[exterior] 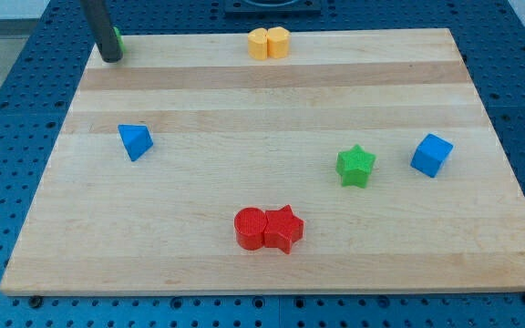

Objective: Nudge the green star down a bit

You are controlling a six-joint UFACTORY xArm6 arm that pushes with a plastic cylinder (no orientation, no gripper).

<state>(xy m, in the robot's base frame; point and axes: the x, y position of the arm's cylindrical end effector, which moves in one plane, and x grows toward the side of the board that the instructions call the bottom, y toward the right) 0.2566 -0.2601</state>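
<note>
Approach step: our tip (pixel 110 58) sits far left on the tabletop (pixel 244 100), well apart from the green star (pixel 355 166) at right-centre. Tool's a bare rod, nothing pinched. Next: get behind star's far side, push nearward.

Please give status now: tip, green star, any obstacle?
My tip at top-left corner, beside a green block. Green star far off, untouched. Nothing below the star.
</note>
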